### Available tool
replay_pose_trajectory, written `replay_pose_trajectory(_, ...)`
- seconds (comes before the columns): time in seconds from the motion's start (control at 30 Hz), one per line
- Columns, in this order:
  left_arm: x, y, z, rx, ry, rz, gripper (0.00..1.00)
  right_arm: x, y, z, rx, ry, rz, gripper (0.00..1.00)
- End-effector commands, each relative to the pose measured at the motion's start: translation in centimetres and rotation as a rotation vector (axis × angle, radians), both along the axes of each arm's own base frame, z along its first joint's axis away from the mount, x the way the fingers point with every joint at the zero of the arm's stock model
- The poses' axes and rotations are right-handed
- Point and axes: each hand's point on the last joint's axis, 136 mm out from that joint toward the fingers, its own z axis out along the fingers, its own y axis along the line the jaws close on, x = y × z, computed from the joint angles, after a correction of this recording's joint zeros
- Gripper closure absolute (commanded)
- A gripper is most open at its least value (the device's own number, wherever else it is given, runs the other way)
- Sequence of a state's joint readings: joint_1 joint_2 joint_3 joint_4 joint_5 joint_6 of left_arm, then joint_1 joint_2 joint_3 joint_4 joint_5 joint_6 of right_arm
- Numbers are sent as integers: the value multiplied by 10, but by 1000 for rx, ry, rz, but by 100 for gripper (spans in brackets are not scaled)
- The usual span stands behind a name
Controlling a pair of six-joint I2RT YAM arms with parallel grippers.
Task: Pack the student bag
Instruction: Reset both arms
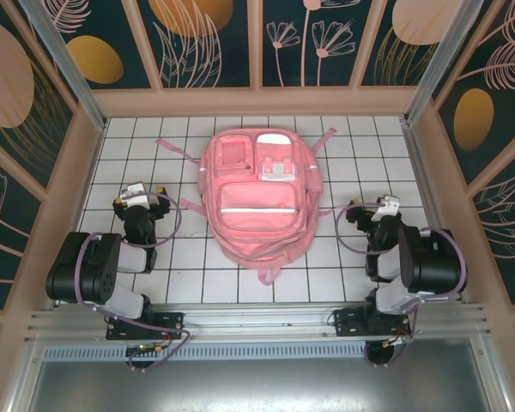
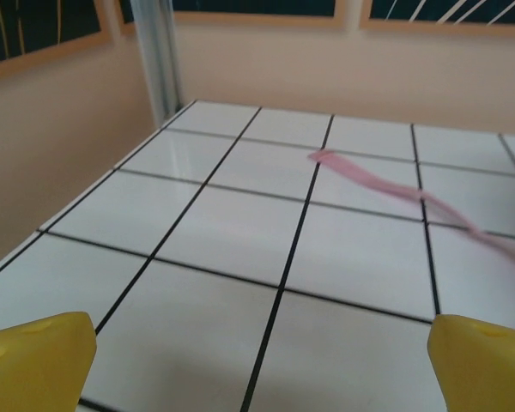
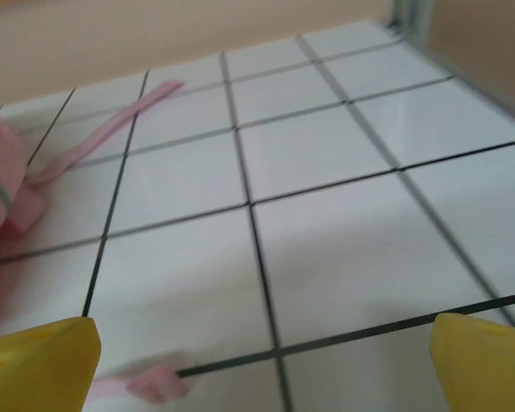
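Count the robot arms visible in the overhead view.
2: the left arm sits left of the student bag, the right arm right of it. None seem hidden.

Overhead looks down; wrist cameras skim table (image 2: 360, 257) (low, close)

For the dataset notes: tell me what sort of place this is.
Likely a robot test booth: white gridded tabletop, patterned wall panels on aluminium posts, left arm and right arm bolted at its near edge.
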State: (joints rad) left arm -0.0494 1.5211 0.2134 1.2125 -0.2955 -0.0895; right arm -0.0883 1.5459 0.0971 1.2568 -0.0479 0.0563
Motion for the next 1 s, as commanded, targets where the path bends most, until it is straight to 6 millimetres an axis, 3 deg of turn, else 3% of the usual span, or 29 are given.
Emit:
replay_pose_trajectory(0.0,9,-6,23,-2,-87,-49,1,41,17,48,-44,-139,88,1)
replay_pose_trajectory(0.07,10,-5,23,-9,-86,-52,1,38,7,48,-48,-135,9,1)
replay_pose_trajectory(0.6,8,-5,24,-7,-94,-51,1,37,6,47,-36,-135,16,1)
replay_pose_trajectory(0.97,8,-5,24,-8,-93,-52,1,39,18,47,-48,-129,93,1)
